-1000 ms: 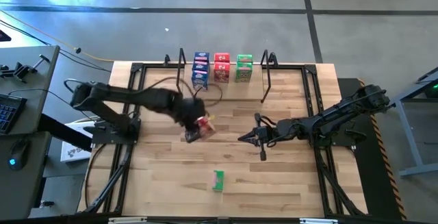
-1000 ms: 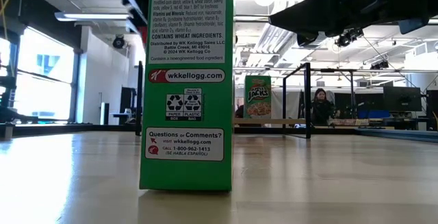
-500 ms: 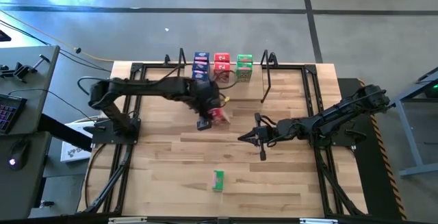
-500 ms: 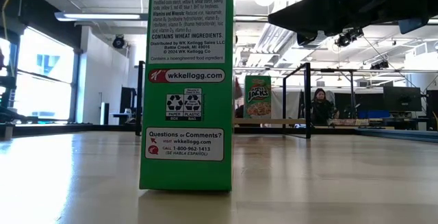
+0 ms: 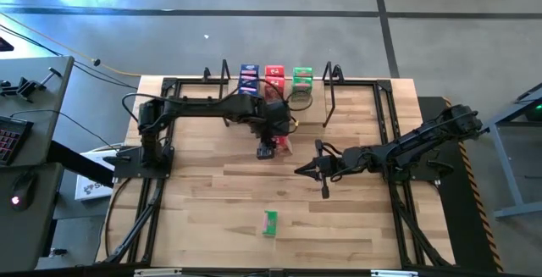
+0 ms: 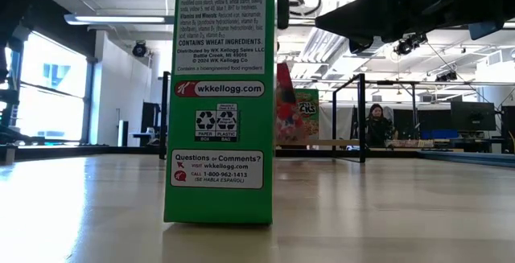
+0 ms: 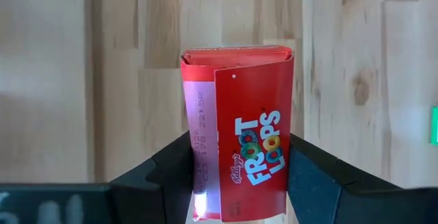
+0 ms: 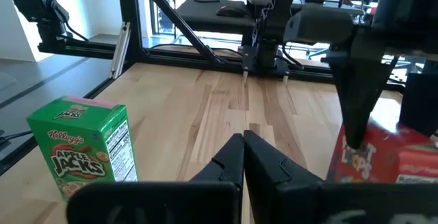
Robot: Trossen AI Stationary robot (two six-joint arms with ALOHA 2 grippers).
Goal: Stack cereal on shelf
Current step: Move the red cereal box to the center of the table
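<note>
Here a red cereal box (image 7: pixel 239 131) is clamped by the left gripper (image 5: pixel 269 144) near the shelf (image 5: pixel 318 99) for stacking; the right gripper (image 5: pixel 312 168), beyond it, is kept closed, empty.

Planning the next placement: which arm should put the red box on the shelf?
Left. Its end effector already grips the red cereal box just before the shelf; the right end effector is shut, empty, farther off.

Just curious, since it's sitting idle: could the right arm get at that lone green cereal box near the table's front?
Probably yes. The green Apple Jacks box stands alone on bare tabletop, with nothing between it and the right gripper, whose fingers are shut and empty. The left gripper is busy elsewhere, holding a red Froot Loops box.
</note>
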